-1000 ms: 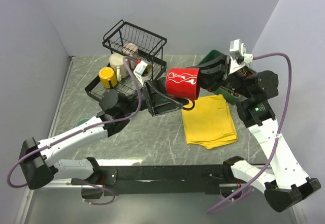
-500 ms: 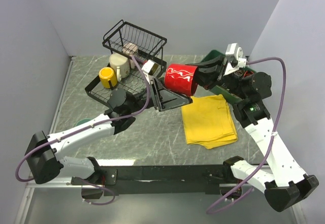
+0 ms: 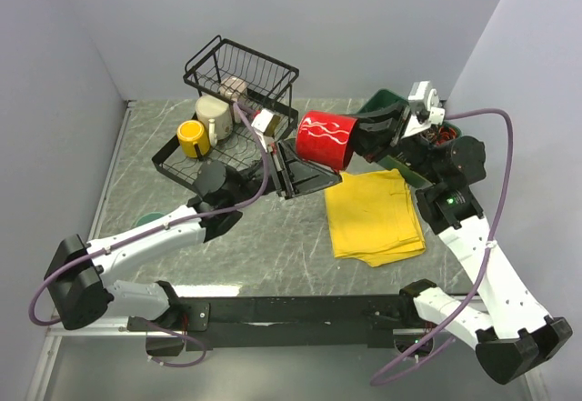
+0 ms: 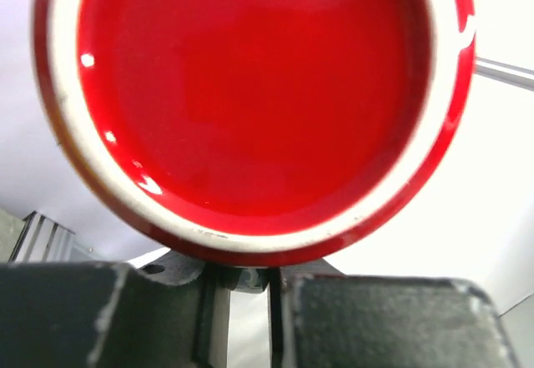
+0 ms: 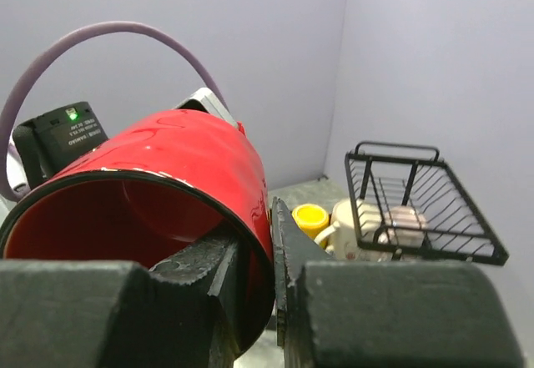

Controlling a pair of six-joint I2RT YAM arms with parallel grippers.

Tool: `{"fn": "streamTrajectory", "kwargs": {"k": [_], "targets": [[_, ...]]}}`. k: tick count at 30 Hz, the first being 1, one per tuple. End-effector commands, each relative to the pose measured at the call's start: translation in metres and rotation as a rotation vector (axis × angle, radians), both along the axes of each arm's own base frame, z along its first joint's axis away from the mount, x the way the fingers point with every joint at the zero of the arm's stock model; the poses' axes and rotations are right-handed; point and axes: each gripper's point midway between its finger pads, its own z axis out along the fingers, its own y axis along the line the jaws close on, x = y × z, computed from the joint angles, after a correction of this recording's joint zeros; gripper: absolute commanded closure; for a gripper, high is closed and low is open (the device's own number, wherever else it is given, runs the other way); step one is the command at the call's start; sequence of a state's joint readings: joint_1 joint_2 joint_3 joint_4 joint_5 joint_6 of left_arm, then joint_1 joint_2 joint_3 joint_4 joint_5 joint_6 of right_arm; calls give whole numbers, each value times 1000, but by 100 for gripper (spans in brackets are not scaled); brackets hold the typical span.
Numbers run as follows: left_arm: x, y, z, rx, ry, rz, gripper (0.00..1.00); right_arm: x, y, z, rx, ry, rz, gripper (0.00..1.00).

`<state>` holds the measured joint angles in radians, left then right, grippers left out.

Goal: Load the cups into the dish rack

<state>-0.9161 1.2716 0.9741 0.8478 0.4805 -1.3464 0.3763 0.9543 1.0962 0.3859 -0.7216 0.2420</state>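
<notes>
The red mug (image 3: 327, 139) lies on its side in the air above the counter (image 3: 273, 242), between the rack (image 3: 242, 72) and the yellow cloth (image 3: 375, 215), its mouth toward the right arm. It is glossy red inside and out, with a white squiggle along its wall and a pale bare ring around its base. The right tool (image 3: 357, 137) is clamped on the rim, one finger inside and one outside. The left tool (image 3: 289, 172) sits just under the base end. Its fingers stand close together with only a slit between them, and I cannot tell whether they nip anything. A yellow mug (image 3: 192, 137) and a cream mug (image 3: 215, 110) sit on the rack's lower tier, and a beige mug (image 3: 235, 86) sits in its basket.
</notes>
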Motion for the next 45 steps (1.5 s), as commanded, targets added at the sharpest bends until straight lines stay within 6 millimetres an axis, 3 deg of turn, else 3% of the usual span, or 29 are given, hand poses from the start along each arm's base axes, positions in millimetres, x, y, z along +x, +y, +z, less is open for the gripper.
{"fn": "streamTrajectory", "kwargs": {"k": [1, 2, 5, 10, 12, 18, 19, 25, 30, 31, 33, 34, 35, 36, 37, 41, 42, 45], "targets": [[-10, 39, 44, -185, -32, 22, 99, -12, -1, 4, -38, -138, 5, 78], [-11, 44, 45, -202, -36, 23, 99, -12, -1, 1, -42, -134, 6, 61], [-8, 54, 42, -218, -18, 49, 99, -11, -2, -9, -53, -120, -3, 25], [3, 75, 31, -207, -7, 137, 99, -11, -7, -30, -102, -107, -30, 8], [12, 80, 15, -173, 27, 172, 99, -16, -9, -36, -128, -113, -27, 2], [33, 112, -33, -52, 86, 332, 99, -12, -19, -82, -312, 9, -18, 0], [46, 115, -56, 16, 135, 376, 99, -13, -22, -94, -351, 60, -10, 0], [77, 147, -113, 221, 173, 571, 99, -8, -33, -151, -536, 298, 53, 0], [106, 168, -164, 440, 204, 712, 99, -4, -41, -193, -580, 405, 90, 0], [114, 174, -168, 465, 207, 746, 99, -3, -43, -212, -577, 426, 90, 0], [129, 181, -185, 540, 215, 797, 99, -2, -46, -224, -555, 428, 70, 0], [137, 186, -186, 555, 215, 823, 99, 4, -52, -244, -541, 450, 37, 0], [145, 189, -190, 579, 207, 850, 99, 1, -56, -246, -525, 428, 34, 0], [154, 190, -200, 612, 220, 863, 99, 3, -63, -252, -515, 425, 12, 0], [162, 192, -197, 624, 212, 882, 99, 9, -76, -266, -508, 439, -36, 0], [198, 197, -215, 742, 188, 958, 99, 12, -99, -268, -483, 464, -94, 0], [210, 200, -230, 784, 213, 978, 99, 12, -99, -267, -476, 463, -89, 0], [238, 204, -234, 838, 211, 1040, 99, 12, -105, -263, -472, 446, -120, 0]]}}
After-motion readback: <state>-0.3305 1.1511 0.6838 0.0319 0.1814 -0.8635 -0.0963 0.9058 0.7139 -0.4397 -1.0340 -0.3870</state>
